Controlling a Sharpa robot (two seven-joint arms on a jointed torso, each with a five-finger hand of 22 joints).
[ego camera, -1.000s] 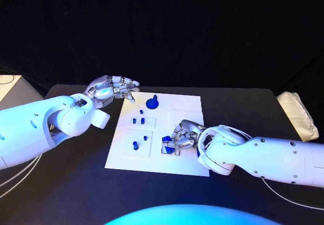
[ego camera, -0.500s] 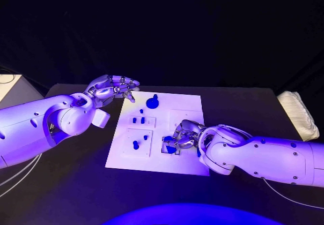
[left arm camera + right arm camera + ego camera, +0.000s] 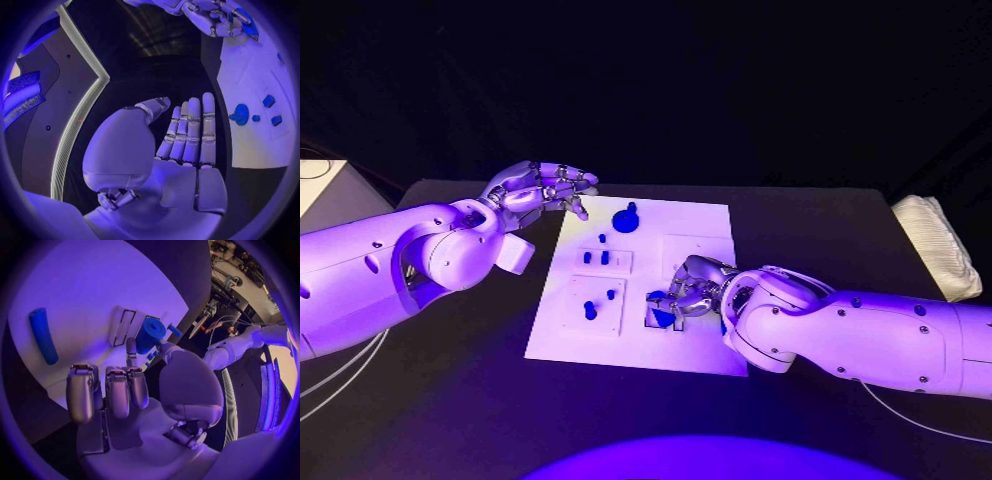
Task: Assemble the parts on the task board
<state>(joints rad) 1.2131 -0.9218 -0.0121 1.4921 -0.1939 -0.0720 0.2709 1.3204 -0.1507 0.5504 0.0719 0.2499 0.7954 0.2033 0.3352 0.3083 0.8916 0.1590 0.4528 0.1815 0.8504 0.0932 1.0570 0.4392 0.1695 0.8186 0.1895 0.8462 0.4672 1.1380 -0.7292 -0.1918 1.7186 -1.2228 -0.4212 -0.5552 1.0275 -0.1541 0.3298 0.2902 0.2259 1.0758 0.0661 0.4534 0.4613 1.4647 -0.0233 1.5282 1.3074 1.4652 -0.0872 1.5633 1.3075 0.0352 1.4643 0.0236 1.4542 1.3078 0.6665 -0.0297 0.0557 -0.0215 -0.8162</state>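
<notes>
White rectangular task board (image 3: 689,340): my right hand (image 3: 687,291) pinches a blue cylindrical part (image 3: 150,334) over it; left hand (image 3: 538,188) beside its far corner, released, holding nothing.

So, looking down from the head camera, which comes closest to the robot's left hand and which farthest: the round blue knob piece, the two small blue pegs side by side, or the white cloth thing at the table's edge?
From the left hand:
1. Round blue knob piece, at the task board's far end, just beside the hand.
2. Two small blue pegs, further down the board's left side.
3. White cloth thing, at the table's opposite edge.
</notes>
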